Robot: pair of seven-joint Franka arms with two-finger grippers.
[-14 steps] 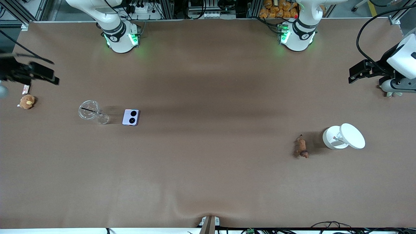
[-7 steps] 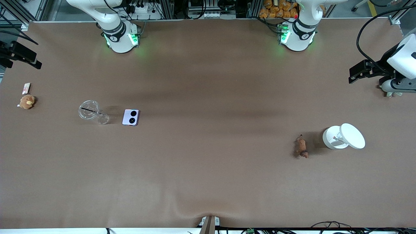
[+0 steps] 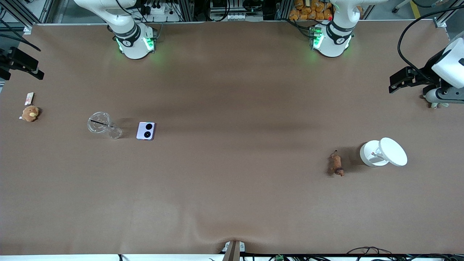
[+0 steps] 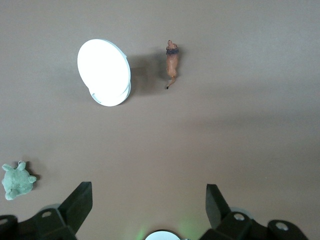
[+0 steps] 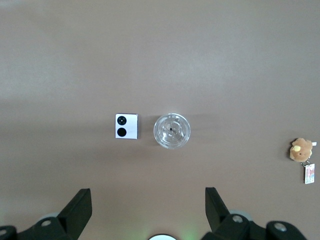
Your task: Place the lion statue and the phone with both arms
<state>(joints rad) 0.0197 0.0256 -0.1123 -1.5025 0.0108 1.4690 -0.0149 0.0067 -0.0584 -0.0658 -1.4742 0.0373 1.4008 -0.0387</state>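
Phone [image 3: 146, 131] lies flat on the table toward the right arm's end in the front view, just beside a clear cup [image 3: 99, 122]; the lion [image 3: 336, 165] lies toward the left arm's end, near a white stand [image 3: 383, 152]. Left wrist view: left gripper [image 4: 147, 205] spread wide, empty, high over the lion [image 4: 172, 62]. Right wrist view: right gripper [image 5: 148, 205] likewise agape, over the phone [image 5: 126, 126] and cup [image 5: 171, 131].

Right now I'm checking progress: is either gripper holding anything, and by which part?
Nothing is held. The left gripper and right gripper are open and empty; lion statue and phone lie on the table.
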